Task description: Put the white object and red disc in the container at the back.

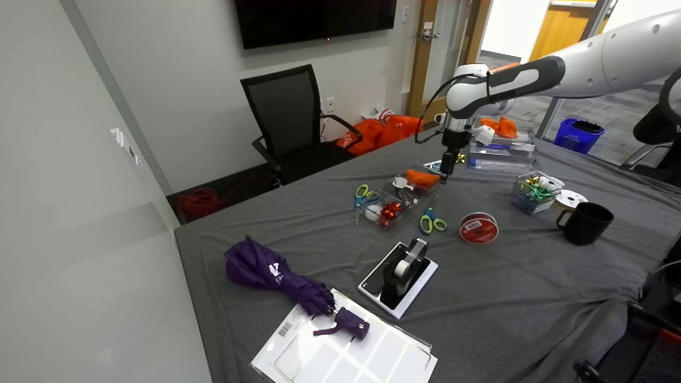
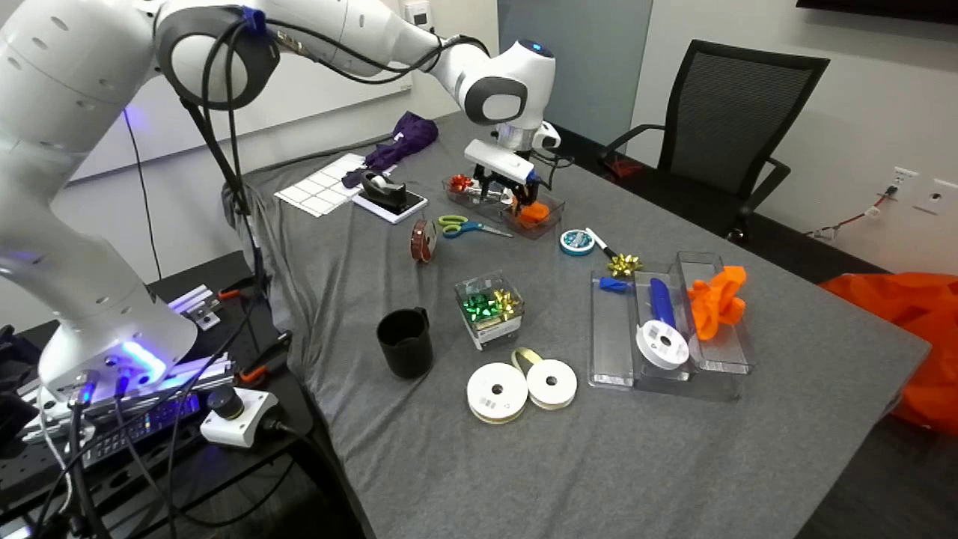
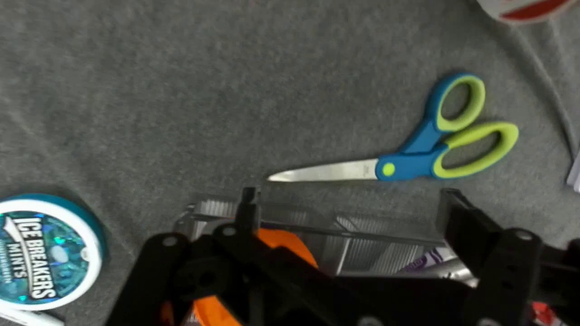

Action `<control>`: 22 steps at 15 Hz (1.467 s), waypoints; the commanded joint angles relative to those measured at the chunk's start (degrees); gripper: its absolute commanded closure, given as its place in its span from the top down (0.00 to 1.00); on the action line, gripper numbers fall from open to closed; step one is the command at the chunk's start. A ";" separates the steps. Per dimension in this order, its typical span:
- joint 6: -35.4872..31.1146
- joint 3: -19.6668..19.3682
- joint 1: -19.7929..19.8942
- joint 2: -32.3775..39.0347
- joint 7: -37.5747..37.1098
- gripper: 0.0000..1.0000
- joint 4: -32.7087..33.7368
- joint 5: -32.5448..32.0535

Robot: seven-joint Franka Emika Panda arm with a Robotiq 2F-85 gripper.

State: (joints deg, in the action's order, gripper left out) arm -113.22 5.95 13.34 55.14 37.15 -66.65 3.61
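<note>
The red disc stands on its edge on the cloth, away from my gripper; in an exterior view the same disc shows side-on. At the wrist view's top right corner a red and white edge, likely the disc, is cut off. My gripper is open, with nothing between its fingers, over the low clear container. This container holds an orange cloth. A small white object appears to lie beside the cloth; the wrist view hides it.
Scissors and a mint tin lie near the container. Adjoining it is another clear box with a red bow. A clear organiser, white spools, a bow box and a dark mug stand around.
</note>
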 commanded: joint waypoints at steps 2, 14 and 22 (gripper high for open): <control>-3.29 -2.38 1.21 -11.63 11.91 1.00 -15.43 -6.36; -12.83 -7.08 0.99 -18.81 25.61 1.00 -28.15 -13.92; -16.18 -5.98 1.52 -21.66 29.96 1.00 -32.60 -14.09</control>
State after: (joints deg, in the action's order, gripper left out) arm -126.60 -0.45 14.62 36.24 63.81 -95.30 -10.65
